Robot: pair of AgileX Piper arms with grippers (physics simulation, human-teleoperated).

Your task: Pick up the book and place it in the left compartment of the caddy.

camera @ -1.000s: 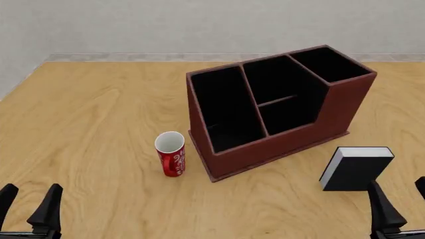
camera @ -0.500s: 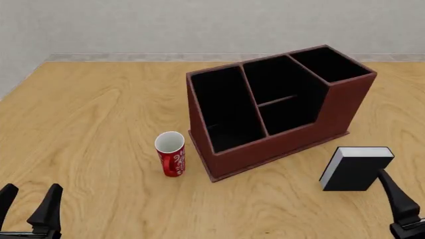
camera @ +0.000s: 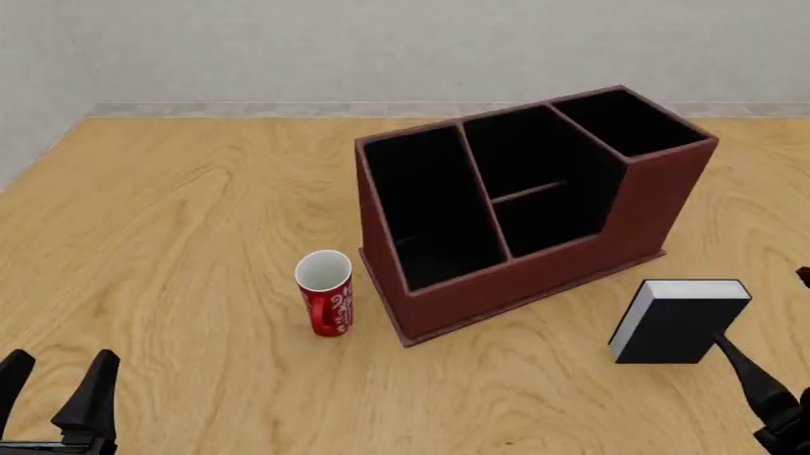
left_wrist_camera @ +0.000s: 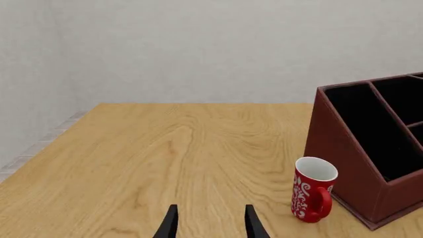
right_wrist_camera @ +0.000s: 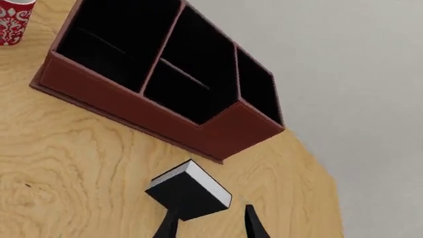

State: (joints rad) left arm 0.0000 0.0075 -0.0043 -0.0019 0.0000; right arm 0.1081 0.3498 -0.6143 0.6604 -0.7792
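Pincers (camera: 51,393) over wooden table (camera: 190,218)

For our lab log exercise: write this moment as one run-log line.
phase: approach | right gripper: open, near book, not gripping | left gripper: open, idle | book: standing on table, outside caddy

Overhead front, two low wrist views

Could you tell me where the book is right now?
In the front view the book stands on the table's right side, just before the caddy, with the right gripper close beside it.
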